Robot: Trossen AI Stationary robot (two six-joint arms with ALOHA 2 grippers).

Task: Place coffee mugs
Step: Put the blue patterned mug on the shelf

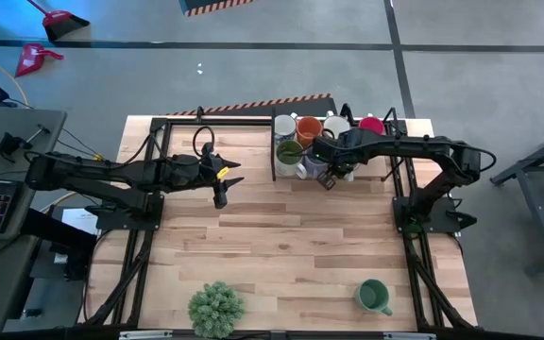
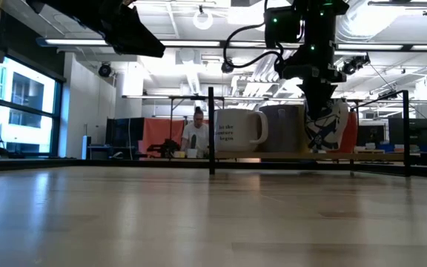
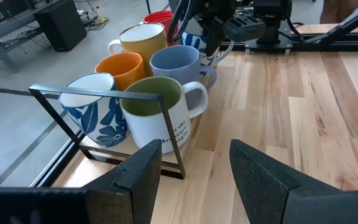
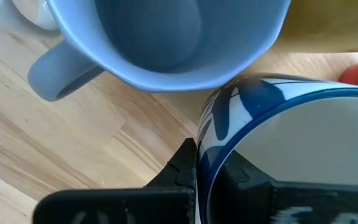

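One blue-patterned mug's (image 4: 291,149) rim sits pinched between the right gripper's (image 4: 207,171) fingers (left gripper (image 3: 194,165) spread).

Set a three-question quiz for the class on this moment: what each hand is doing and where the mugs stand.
1. True or false: the left hand is open and holds nothing.
2. Pick one: the right hand pinches the rim of A) the blue-and-white mug, B) an orange mug, C) a yellow mug.
3. Short answer: in the high view, what stands to the left of the lone dark green mug?

Key: 1 true. 2 A. 3 the potted plant.
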